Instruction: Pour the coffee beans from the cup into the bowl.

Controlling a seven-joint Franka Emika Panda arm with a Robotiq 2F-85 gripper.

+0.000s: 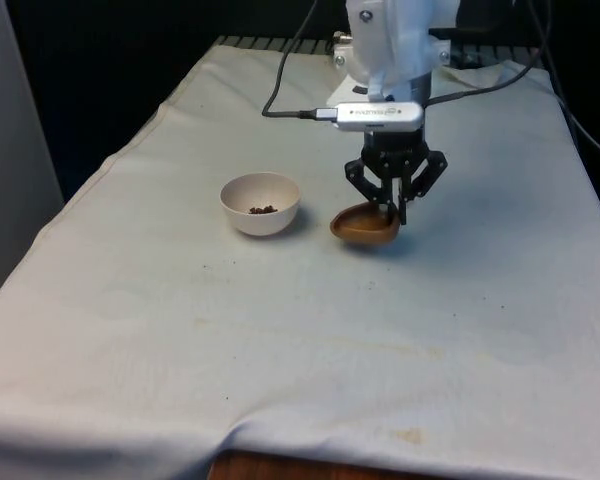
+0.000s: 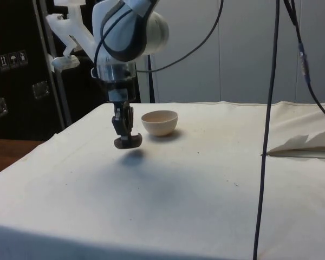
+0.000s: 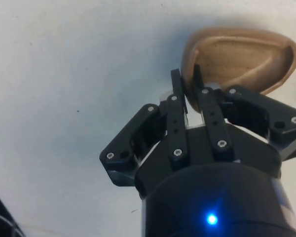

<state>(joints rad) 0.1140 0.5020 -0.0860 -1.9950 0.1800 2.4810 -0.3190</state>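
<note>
A shallow brown wooden cup [image 1: 363, 226] hangs just above the cloth, with its shadow under it in the side view. My gripper [image 1: 390, 208] is shut on the cup's rim, one finger inside and one outside. In the wrist view the cup [image 3: 241, 54] looks empty, pinched at its edge by the gripper [image 3: 187, 84]. A white bowl [image 1: 260, 203] stands on the table on the front view's left of the cup, with a few dark coffee beans [image 1: 262, 209] at its bottom. In the side view the cup [image 2: 128, 142] is held by the gripper [image 2: 123, 134] in front of the bowl [image 2: 160, 122].
A black cable [image 1: 280, 95] runs over the table's far end behind the bowl. In the side view a thick black cable [image 2: 268, 108] hangs down in front, and a folded piece of cloth [image 2: 309, 144] lies at the right edge.
</note>
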